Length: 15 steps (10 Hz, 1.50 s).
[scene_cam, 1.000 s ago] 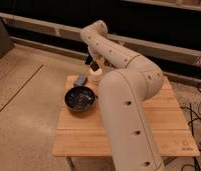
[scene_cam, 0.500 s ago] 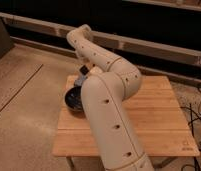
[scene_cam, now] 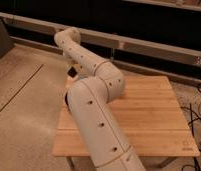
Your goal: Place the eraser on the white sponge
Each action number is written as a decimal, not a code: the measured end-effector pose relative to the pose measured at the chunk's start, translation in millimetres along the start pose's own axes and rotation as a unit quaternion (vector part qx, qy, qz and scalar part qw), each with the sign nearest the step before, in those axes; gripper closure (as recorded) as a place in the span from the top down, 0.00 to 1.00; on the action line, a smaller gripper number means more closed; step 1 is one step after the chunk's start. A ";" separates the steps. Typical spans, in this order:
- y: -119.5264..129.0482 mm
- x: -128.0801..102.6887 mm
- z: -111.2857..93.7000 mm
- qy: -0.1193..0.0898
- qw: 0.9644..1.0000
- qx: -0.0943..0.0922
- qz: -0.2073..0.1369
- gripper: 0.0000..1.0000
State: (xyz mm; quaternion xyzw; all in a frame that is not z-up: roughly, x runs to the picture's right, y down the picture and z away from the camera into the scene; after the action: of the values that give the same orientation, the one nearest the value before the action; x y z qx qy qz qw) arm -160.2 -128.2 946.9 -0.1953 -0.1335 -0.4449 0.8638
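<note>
camera view: I see the white arm [scene_cam: 94, 95] sweeping across the left half of the wooden table [scene_cam: 149, 115] | gripper [scene_cam: 72, 72] hangs above the table's far-left corner | grip state: cannot tell | eraser and white sponge: hidden behind the arm

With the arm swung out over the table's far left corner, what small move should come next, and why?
Probably lower the gripper toward the wooden table. It hangs above the far left corner, and the arm hides the table's left side, so neither eraser nor sponge shows.
</note>
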 end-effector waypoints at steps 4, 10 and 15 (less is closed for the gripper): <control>20.8 -1.1 29.7 -0.036 0.999 -0.019 -0.005 0.00; 43.6 5.9 54.6 -0.063 0.997 -0.031 0.008 0.08; 51.3 10.6 59.0 -0.067 0.997 -0.033 0.013 0.57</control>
State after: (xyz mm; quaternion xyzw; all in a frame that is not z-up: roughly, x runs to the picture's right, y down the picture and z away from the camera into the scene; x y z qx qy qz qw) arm -115.4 -81.8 992.3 -0.2548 -0.1731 -0.4237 0.8518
